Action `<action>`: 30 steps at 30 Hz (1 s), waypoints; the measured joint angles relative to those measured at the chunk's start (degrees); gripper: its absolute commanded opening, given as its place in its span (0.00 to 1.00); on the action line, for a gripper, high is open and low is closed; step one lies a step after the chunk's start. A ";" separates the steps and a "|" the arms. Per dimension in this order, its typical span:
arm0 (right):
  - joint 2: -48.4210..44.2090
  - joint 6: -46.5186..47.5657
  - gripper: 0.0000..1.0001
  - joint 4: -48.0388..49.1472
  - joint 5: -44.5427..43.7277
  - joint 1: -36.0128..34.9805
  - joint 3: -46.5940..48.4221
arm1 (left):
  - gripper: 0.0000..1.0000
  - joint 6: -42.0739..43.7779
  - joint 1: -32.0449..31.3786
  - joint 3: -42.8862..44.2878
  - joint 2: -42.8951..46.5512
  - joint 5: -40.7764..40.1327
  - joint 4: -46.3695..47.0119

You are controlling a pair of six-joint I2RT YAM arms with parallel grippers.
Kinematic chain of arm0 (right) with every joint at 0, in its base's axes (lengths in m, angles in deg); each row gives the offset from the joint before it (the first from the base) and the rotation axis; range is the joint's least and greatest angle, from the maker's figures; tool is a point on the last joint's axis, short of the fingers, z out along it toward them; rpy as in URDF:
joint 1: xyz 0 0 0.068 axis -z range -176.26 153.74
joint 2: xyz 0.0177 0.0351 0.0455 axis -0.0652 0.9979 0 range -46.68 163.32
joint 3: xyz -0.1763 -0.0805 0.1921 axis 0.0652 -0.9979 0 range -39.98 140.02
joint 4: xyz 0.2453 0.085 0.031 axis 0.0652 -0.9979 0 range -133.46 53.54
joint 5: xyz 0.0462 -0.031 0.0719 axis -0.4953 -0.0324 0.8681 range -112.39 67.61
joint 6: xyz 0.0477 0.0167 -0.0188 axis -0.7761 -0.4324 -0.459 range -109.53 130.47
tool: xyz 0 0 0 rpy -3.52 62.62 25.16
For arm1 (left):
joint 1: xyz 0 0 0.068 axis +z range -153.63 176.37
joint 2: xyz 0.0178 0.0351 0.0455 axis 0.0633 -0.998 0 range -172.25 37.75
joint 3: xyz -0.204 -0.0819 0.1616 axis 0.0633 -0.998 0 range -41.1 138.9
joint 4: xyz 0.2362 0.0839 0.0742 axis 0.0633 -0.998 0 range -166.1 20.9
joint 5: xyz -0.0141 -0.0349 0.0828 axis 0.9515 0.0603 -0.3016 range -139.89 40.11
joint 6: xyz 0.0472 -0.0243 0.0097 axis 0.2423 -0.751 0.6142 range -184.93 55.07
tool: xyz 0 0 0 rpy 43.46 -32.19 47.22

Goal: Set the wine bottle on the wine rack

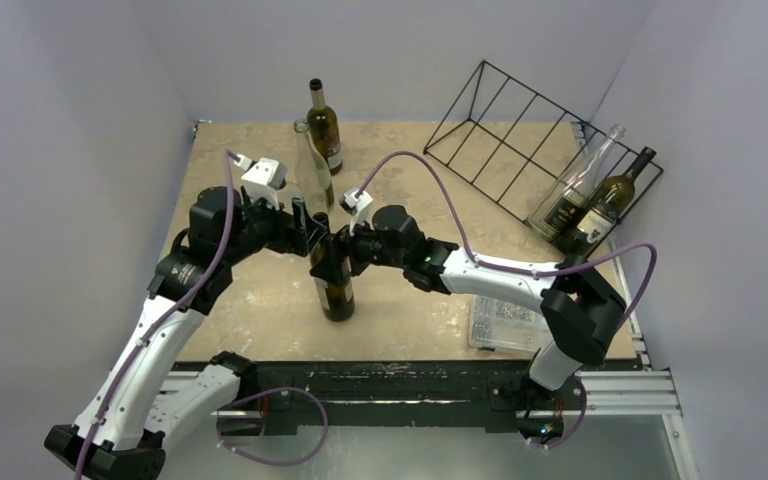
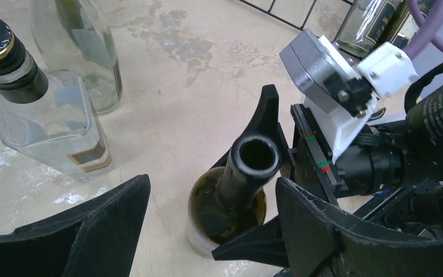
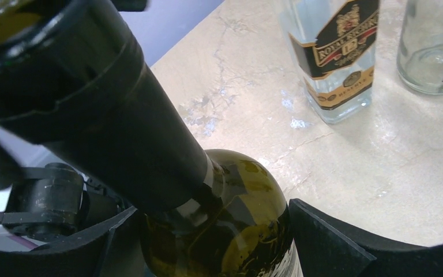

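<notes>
A dark green wine bottle (image 1: 336, 290) stands upright mid-table, its mouth open (image 2: 256, 154). My left gripper (image 1: 310, 235) is at neck height and open. Its fingers (image 2: 101, 228) stand wide on either side of the neck (image 2: 210, 184) without touching it. My right gripper (image 1: 345, 252) comes in from the right. It is shut on the bottle's shoulder (image 3: 213, 231), with a pad (image 3: 323, 236) pressed against each side of the glass. The black wire wine rack (image 1: 505, 125) stands at the far right.
A clear bottle (image 1: 572, 190) and a dark bottle (image 1: 610, 200) lie on the rack's right end. A dark bottle (image 1: 324, 125) and a clear one (image 1: 312, 172) stand just behind the grippers. A clear plastic parts box (image 1: 500, 325) sits near the right arm's base.
</notes>
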 measured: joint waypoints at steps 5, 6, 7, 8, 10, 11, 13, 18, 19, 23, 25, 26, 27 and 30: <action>-1.11 -3.19 0.00 1.38 1.36 3.06 -2.03 | 0.81 -0.02 0.00 0.00 1.86 -0.57 0.28; -1.49 -3.91 0.00 1.84 2.01 4.11 -2.69 | 0.81 -0.02 0.00 0.00 2.19 -0.79 0.44; -1.73 -4.42 0.00 2.14 2.23 4.85 -3.08 | 0.81 -0.02 0.00 0.00 2.45 -1.03 0.48; -2.03 -4.85 0.00 2.40 2.49 5.73 -3.56 | 0.81 -0.02 0.00 0.00 2.78 -1.29 0.50; -2.60 -5.51 0.00 2.54 2.84 7.34 -4.22 | 0.81 -0.02 0.00 0.00 3.37 -1.75 0.59; -2.80 -5.75 0.00 2.56 2.99 7.96 -4.42 | 0.82 -0.02 0.00 0.00 3.54 -1.92 0.70; -3.19 -5.95 0.00 2.47 3.08 9.14 -4.76 | 0.82 -0.02 0.00 0.00 3.91 -2.25 1.05; -4.04 -5.88 0.00 1.57 3.04 11.21 -4.81 | 0.82 -0.02 0.00 0.00 4.31 -2.82 1.25; -4.22 -5.90 0.00 1.53 3.06 11.50 -4.81 | 0.82 -0.02 0.00 0.00 4.33 -2.89 1.22; -5.68 -5.88 0.00 0.72 3.32 13.27 -4.81 | 0.82 -0.02 0.00 0.00 4.35 -3.04 1.22; -6.45 -5.88 0.00 0.02 3.43 14.47 -4.81 | 0.82 -0.02 0.00 0.00 4.44 -3.04 1.22; -6.80 -5.88 0.00 -0.39 3.43 15.08 -4.79 | 0.82 -0.02 0.00 0.00 4.48 -3.04 1.22; -7.15 -5.88 0.00 -0.94 3.48 16.04 -4.79 | 0.82 -0.02 0.00 0.00 4.52 -3.04 1.20; -7.85 -5.88 0.00 -1.75 3.45 18.88 -4.79 | 0.82 -0.02 0.00 0.00 4.70 -2.99 1.20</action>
